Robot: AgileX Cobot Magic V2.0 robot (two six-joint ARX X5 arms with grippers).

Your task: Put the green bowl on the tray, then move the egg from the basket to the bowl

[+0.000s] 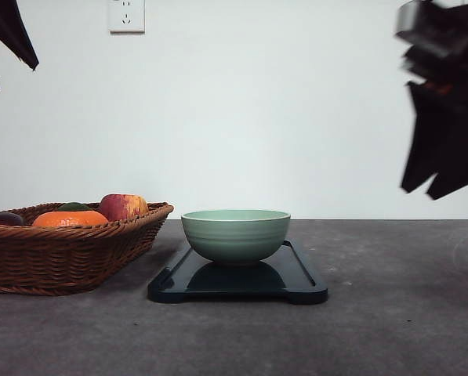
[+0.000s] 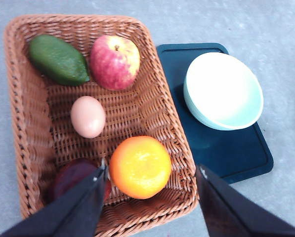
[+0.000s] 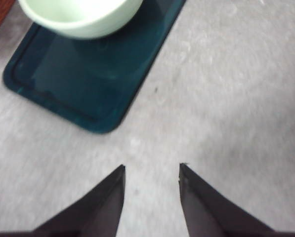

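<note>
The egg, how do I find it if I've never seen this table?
Look for the brown basket beside the dark tray. In the left wrist view, the egg lies near the basket's middle, between the apple and the orange. It is the smallest thing there, plain pale pinkish-tan and oval.

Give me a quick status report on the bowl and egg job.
Both tools open, empty: left tool above basket, right tool over bare table. Green bowl on tray. Egg in basket, unobstructed.
</note>
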